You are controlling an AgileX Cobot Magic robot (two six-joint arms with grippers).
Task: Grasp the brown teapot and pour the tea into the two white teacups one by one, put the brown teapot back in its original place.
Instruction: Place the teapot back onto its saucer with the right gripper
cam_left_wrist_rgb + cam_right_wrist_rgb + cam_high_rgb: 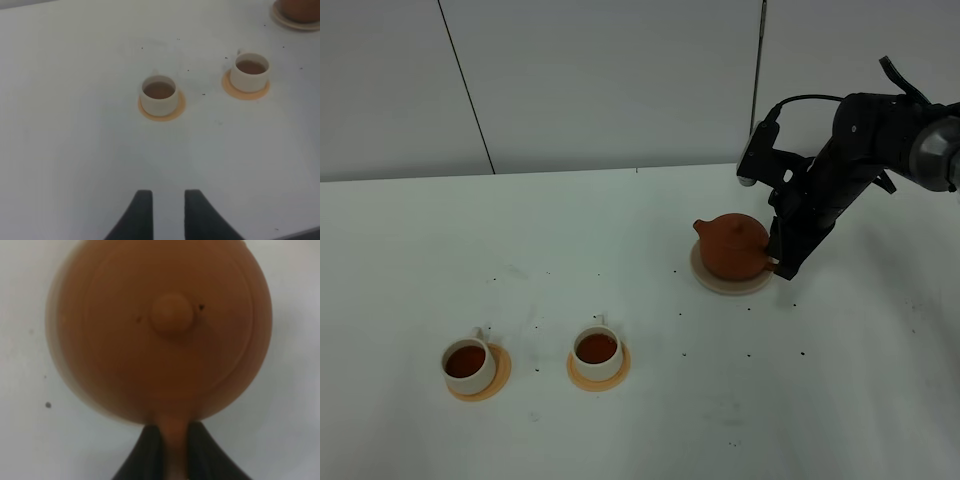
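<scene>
I find the squat reddish-brown clay teapot seated on its beige disc coaster, right of centre on the white surface. My right gripper is clamped on its loop handle, the proper hold; I judge it rigid, weighty, breakable.

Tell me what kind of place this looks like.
Probably a robot lab test bench, not a real tearoom: a bare white table against plain white wall panels, with only a brown teapot and two white teacups staged on coasters.
</scene>
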